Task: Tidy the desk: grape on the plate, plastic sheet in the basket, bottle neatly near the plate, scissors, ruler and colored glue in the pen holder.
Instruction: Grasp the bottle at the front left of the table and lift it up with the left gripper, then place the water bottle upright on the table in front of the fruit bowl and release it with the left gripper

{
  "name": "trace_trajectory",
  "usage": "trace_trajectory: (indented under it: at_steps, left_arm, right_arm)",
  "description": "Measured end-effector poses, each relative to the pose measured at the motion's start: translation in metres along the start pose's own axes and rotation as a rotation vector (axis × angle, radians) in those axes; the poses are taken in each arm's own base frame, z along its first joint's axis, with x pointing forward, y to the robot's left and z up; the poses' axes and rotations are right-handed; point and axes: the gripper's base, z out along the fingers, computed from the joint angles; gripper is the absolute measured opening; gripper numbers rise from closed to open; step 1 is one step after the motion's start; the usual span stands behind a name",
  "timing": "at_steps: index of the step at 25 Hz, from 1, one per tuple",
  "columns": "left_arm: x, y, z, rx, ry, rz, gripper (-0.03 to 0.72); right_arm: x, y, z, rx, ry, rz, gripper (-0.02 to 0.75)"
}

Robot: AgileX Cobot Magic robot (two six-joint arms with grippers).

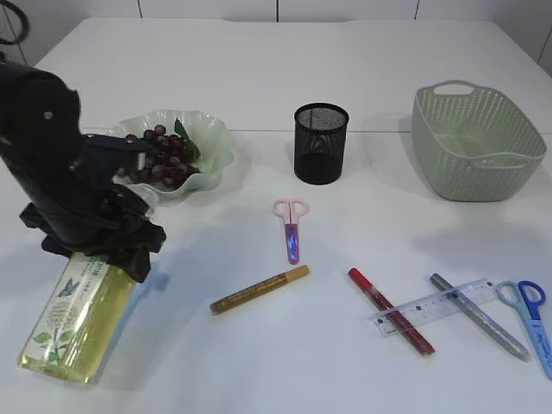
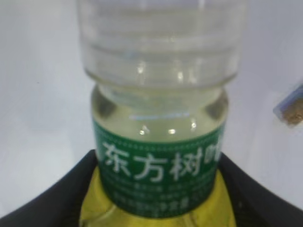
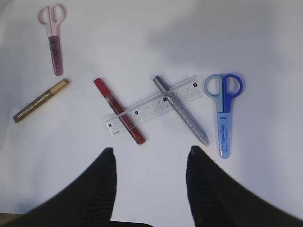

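Bottle (image 1: 76,316) lay below-left of plate (image 1: 211,138), your left gripper (image 1: 102,244) clasping its neck | grapes (image 1: 162,157) plated | scissors (image 3: 223,111), ruler (image 3: 154,104), glue pens (image 3: 119,110) unsorted; your right gripper (image 3: 149,156) gaped empty.

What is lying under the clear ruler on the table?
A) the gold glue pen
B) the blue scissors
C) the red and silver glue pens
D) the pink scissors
C: the clear ruler lies across the red glue pen and the silver glue pen; both scissors and the gold pen lie apart from it.
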Motion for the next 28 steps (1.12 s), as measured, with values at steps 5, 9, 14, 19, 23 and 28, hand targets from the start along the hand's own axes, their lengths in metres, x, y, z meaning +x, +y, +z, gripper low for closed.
trace_trajectory:
  at_steps: [5, 9, 14, 19, 23, 28]
  left_arm:
    - [0.030, 0.011, -0.045, 0.021, -0.247, -0.050, 0.462]
    - [0.058, 0.018, -0.076, 0.065, -0.481, -0.034, 0.462]
    - [0.082, 0.026, -0.100, 0.114, -0.722, -0.017, 0.462]
    - [0.085, 0.041, -0.107, 0.111, -0.862, -0.039, 0.462]
    - [0.077, 0.050, -0.115, 0.097, -0.993, -0.014, 0.462]
    - [0.065, 0.055, -0.115, 0.107, -1.110, 0.013, 0.462]
  right_arm:
    - [0.000, 0.000, 0.000, 0.002, 0.000, -0.001, 0.388]
    - [0.000, 0.000, 0.000, 0.004, 0.000, -0.001, 0.388]
    - [0.000, -0.001, 0.000, 0.009, -0.001, -0.003, 0.388]
    - [0.000, -0.001, 0.000, 0.013, -0.001, -0.004, 0.388]
    - [0.000, -0.001, 0.000, 0.013, -0.001, -0.004, 0.388]
    - [0.000, -0.001, 0.000, 0.014, -0.001, -0.005, 0.388]
